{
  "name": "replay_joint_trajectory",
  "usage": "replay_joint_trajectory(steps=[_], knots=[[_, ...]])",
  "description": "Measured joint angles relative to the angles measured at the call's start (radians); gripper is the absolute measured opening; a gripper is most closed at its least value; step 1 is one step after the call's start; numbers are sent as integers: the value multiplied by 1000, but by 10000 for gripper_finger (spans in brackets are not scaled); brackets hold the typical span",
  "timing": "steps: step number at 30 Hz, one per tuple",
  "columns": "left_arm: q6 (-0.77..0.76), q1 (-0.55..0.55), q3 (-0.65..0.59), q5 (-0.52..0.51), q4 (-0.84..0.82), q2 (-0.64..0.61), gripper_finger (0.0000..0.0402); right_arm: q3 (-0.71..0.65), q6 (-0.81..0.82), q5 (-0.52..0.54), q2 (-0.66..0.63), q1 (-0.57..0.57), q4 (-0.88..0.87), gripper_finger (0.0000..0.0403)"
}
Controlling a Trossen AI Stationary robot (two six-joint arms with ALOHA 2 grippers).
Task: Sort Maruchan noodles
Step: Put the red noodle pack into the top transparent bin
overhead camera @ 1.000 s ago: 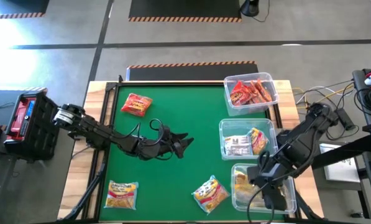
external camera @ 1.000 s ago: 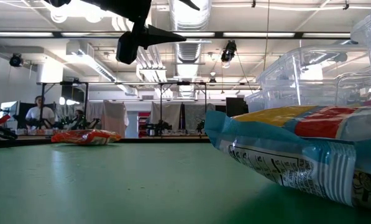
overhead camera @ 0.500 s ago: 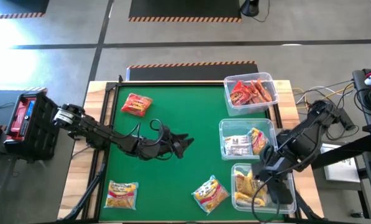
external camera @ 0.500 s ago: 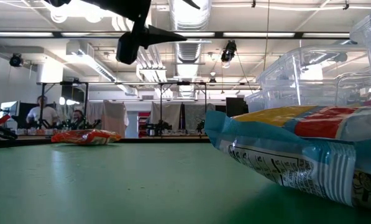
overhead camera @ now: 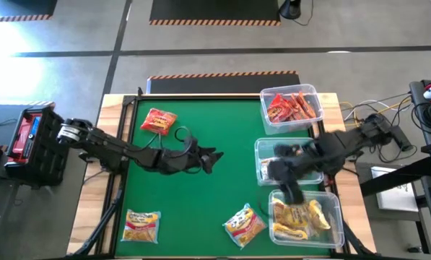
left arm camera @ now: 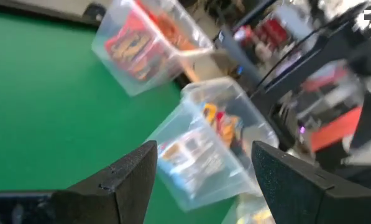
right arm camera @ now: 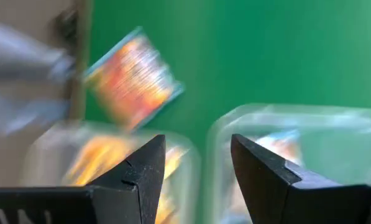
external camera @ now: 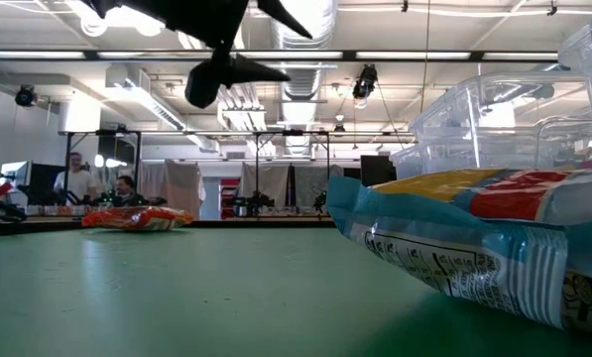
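Three Maruchan noodles packets lie flat on the green table: a red one (overhead camera: 158, 120) at the far left, a yellow one (overhead camera: 141, 225) at the near left, and a blue-and-yellow one (overhead camera: 244, 224) near the front edge, which fills the right of the low view (external camera: 474, 238). More packets lie in three clear bins on the right. My left gripper (overhead camera: 204, 155) hovers open over the table's middle, empty (left arm camera: 201, 180). My right gripper (overhead camera: 287, 186) hangs open and empty (right arm camera: 197, 168) above the edge between the middle and near bins.
Along the right side stand the far bin (overhead camera: 309, 90) with red packets, the middle bin (overhead camera: 259, 148) with a mostly white packet and an orange-and-yellow one, and the near bin (overhead camera: 336, 209) with yellow packets. Bare green mat (overhead camera: 201, 202) lies between the loose packets. People sit far behind the table (external camera: 77, 183).
My right gripper has swung from above the near bin toward the table's far edge and its middle, turning as it went, and now hangs at the near rim of the middle bin. My left gripper has drifted a little toward the far edge. The packets have stayed put.
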Motion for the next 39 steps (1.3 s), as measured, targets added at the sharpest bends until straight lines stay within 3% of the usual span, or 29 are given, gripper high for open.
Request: replay_joint_trajectory(steps=[8, 15, 21, 26, 32, 39], knots=[[18, 171, 0, 254, -273, -58, 244, 0, -13, 350, 0, -238, 238, 171], [176, 291, 0, 286, -556, -114, 237, -9, -13, 507, 22, -341, 537, 171], [343, 438, 0, 261, -808, -173, 225, -10, -37, 505, 92, -385, 721, 171], [416, 637, 0, 187, -953, -176, 221, -8, -90, 503, 152, -431, 727, 171], [422, 847, -7, 183, -974, -117, 221, -7, -220, 504, 193, -526, 724, 171], [377, 903, -12, 204, -977, -11, 221, -8, -304, 505, 211, -678, 717, 171]])
